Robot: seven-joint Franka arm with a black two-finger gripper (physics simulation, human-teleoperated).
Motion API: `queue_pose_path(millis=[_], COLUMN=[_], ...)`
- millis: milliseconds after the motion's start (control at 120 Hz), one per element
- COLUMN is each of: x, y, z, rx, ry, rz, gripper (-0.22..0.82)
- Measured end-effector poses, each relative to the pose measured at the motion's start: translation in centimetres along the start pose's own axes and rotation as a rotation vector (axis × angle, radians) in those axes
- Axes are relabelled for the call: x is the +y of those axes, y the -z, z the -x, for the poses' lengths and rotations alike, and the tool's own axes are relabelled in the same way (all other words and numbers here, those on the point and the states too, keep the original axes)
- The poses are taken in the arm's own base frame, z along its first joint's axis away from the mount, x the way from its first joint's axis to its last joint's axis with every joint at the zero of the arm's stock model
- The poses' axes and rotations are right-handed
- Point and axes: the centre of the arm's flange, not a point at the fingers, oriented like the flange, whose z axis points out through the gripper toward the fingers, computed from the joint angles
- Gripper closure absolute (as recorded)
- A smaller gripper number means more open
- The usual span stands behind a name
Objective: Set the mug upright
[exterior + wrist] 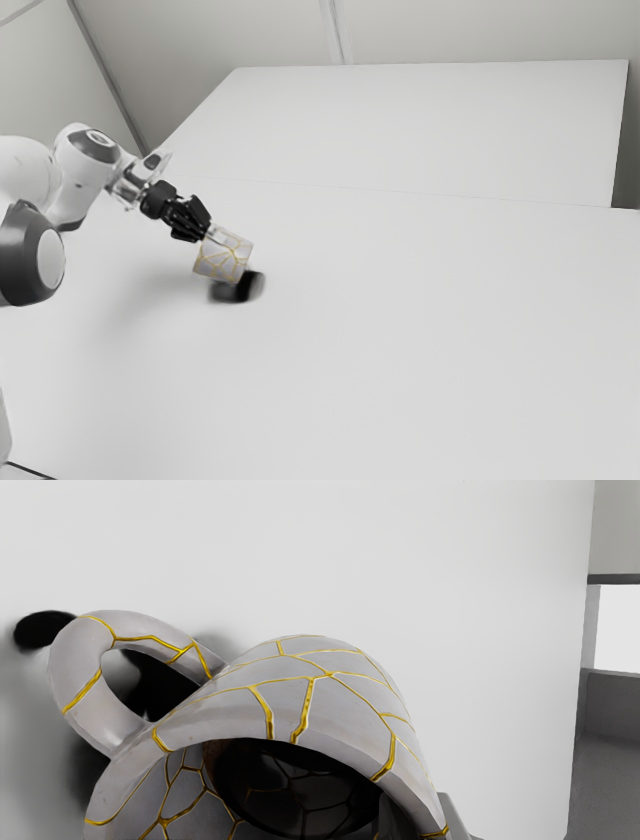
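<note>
In the exterior view the gripper [211,234] reaches down from the upper left to the rim of the mug [222,260], which is pale grey with gold crack lines. The mug is tilted, with a dark shadow close below it; whether it touches the table is unclear. In the wrist view the opening of the mug [350,690] faces my hand, and its handle sticks out on the side away from the fingers. There the gripper [419,814] is shut on the mug's wall, one finger inside the opening and one outside.
The white table [420,330] stretches around the mug. A seam line runs across the white surface behind it, and pale walls stand beyond. Past the table's edge in the wrist view lies a grey floor [607,780].
</note>
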Motion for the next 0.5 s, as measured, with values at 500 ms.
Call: queue_pose_path(millis=[500], x=[11.2], y=[-2.7], z=[5.2], rx=[-0.214], ry=[-0.323], rz=[-0.578], gripper=[0.78])
